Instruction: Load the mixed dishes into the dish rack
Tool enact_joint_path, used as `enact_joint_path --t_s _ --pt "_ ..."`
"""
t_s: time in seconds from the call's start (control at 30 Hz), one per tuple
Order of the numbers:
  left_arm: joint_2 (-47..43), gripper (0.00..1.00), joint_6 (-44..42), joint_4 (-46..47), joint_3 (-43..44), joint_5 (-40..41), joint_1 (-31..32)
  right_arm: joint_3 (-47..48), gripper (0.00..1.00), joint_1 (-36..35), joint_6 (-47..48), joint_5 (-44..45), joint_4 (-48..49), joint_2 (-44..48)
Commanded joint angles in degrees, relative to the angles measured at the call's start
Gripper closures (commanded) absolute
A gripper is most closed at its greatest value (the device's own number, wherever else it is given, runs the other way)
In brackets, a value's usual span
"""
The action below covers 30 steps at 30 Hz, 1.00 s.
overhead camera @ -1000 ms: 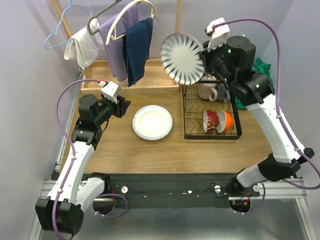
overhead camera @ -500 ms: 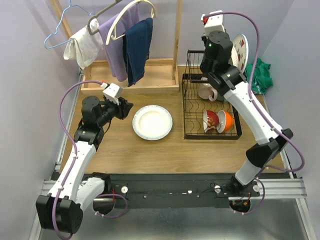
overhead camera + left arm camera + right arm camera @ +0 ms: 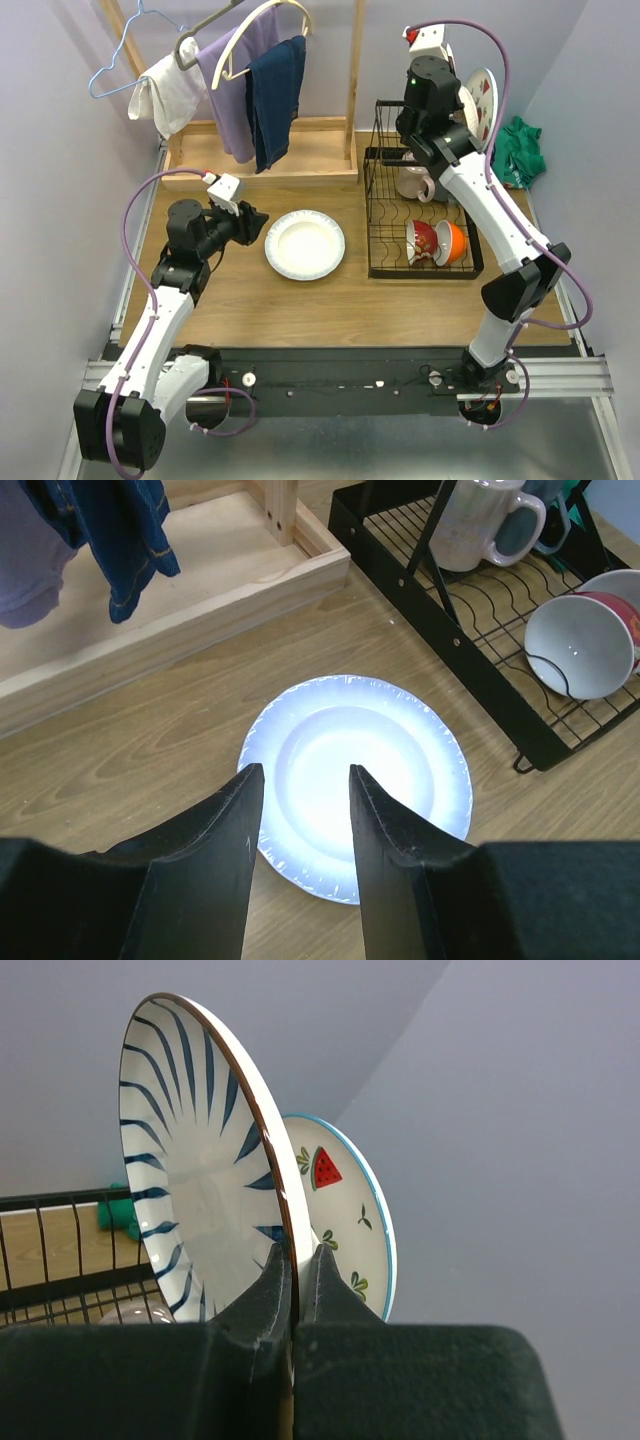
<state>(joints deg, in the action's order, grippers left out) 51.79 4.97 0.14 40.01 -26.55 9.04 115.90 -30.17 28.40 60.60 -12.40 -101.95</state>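
1. Right fingers (image 3: 268,1305) are clenched on the striped plate (image 3: 190,1160) at the rack's (image 3: 420,273) 12 o'clock end. A tilt could clink the fruit plate (image 3: 345,1210) beside it.
2. Left fingers (image 3: 215,850) are released over the white plate (image 3: 400,750); they might slip off its flat rim.

striped plate (image 3: 190,1180) now beside fruit plate (image 3: 345,1210), left claw (image 3: 305,775) edged forward

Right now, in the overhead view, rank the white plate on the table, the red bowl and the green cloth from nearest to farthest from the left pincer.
Measured from the left pincer, which is open:
1. The white plate, on the table just to its right.
2. The red bowl, farther right inside the dish rack.
3. The green cloth, beyond the rack at the far right.
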Motion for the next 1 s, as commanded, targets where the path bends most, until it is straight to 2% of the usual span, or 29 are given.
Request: enact_joint_path --t_s 0.0,0.23,0.47,0.6,0.97 --pt "-1.1 0.51 1.8 2.8 -1.6 0.4 0.2 1.8 0.99 2.7 0.9 7.0 1.4 1.8" --pt "-1.0 0.51 2.8 3.9 -2.5 0.2 0.3 -2.1 0.99 3.0 1.3 7.1 -0.6 3.3" --pt "-1.6 0.50 3.9 4.5 -3.7 -0.2 0.3 -1.5 1.00 3.0 1.1 9.0 -0.1 2.2" --pt "-1.5 0.49 3.9 4.4 -3.8 -0.1 0.3 0.1 0.99 3.0 -2.2 11.8 -1.8 0.6" --pt "-0.6 0.47 4.2 5.0 -4.1 -0.2 0.2 -1.2 0.99 2.9 -9.6 12.2 -8.1 -2.8"
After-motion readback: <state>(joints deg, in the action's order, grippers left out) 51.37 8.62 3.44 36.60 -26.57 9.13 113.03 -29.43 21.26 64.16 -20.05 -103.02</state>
